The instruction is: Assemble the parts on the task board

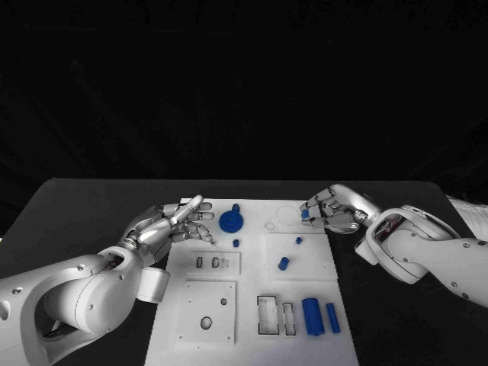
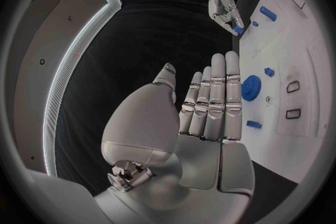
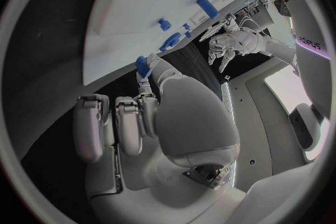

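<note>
The white task board [image 1: 310, 286] lies mid-table. My right hand [image 1: 334, 210] hovers at the board's far right corner and pinches a small blue part [image 1: 306, 216] between thumb and finger; the right wrist view shows the same blue part [image 3: 143, 66] at the tips of that hand [image 3: 157, 123]. At the board's far left edge my left hand [image 1: 178, 225] holds nothing, and the left wrist view shows its fingers [image 2: 210, 103] stretched out flat. Just beyond its fingertips a blue gear [image 1: 231, 223] [image 2: 251, 89] sits on the board.
Small blue pegs [image 1: 283, 264] stand near the board's middle. Two longer blue bars [image 1: 311, 318] lie at its near right, beside two rectangular slots [image 1: 266, 315]. Two small oval slots [image 1: 208, 263] are on the left side. Black table [image 1: 79, 213] surrounds the board.
</note>
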